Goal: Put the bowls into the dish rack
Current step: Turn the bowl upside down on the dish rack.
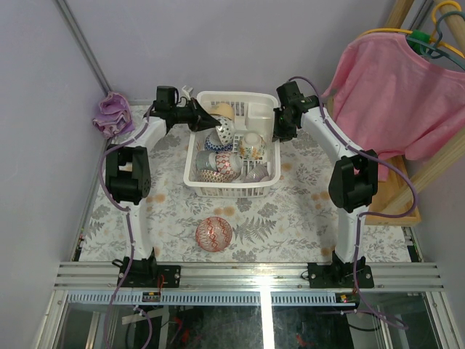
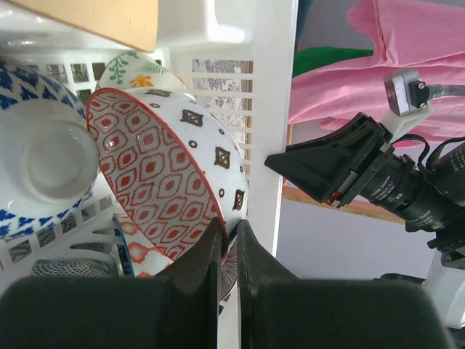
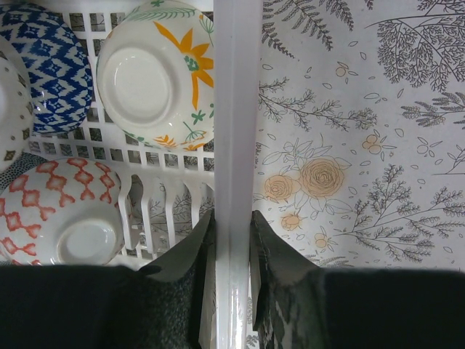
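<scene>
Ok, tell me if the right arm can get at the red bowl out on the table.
Not as things stand, probably: the right pincer is clamped on the right wall of the dish rack. Once released, the way looks free; the red bowl sits alone on the table, nothing around it.

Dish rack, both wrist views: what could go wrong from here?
The left jaws pinch only the rim of the red-patterned bowl, tilted beside the blue-white bowl; it may slip or clatter on release.
The right jaws grip the dish rack by its wall; moving that arm could drag or tip it.
</scene>
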`<state>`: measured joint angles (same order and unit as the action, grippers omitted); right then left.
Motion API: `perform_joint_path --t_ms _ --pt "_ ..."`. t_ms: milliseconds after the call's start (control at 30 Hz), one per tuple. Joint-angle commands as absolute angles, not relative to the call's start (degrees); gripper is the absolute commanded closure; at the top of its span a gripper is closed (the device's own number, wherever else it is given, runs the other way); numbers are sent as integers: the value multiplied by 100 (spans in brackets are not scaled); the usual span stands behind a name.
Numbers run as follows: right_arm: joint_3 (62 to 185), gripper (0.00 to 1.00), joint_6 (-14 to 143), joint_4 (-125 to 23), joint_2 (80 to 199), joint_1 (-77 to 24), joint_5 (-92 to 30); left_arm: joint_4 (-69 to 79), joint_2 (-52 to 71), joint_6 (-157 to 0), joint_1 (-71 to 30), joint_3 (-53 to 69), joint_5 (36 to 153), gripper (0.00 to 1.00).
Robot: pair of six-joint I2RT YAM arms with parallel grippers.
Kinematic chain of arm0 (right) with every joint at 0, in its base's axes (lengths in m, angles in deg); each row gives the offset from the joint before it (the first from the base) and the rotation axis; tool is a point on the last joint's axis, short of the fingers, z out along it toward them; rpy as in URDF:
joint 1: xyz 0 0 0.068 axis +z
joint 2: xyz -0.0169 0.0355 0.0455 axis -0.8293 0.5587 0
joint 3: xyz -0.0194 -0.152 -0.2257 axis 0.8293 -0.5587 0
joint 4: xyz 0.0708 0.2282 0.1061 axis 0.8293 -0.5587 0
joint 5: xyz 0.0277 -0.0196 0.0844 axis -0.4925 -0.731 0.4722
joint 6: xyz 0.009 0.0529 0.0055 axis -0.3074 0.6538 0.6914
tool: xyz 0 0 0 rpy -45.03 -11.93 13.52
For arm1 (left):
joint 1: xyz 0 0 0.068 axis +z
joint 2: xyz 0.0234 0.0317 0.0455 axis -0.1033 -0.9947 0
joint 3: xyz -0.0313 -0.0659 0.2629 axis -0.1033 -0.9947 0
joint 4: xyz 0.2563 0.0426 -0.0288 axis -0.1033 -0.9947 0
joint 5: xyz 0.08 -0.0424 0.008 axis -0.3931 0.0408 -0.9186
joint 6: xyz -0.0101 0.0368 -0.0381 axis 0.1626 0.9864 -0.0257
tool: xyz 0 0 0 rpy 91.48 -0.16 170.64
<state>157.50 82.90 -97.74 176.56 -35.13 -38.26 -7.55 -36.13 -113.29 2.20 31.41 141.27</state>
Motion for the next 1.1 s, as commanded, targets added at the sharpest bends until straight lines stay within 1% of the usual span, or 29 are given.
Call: perform_joint_path --t_ms 0,367,667,1067 --pt "15604 100 8170 -9939 17534 -3486 -3897 -1304 -3852 -11004 506 3505 13838 97" --pt "15542 100 8157 -9921 17508 -3497 -3864 -1737 -3998 -10586 632 3521 13640 97" --pt "15509 100 8146 -9914 17513 -3500 -3833 -2097 -3898 -10273 796 3221 13326 89" --pt "15292 100 8148 -9836 17413 -3504 -3806 -2523 -3955 -9981 917 3183 12978 88"
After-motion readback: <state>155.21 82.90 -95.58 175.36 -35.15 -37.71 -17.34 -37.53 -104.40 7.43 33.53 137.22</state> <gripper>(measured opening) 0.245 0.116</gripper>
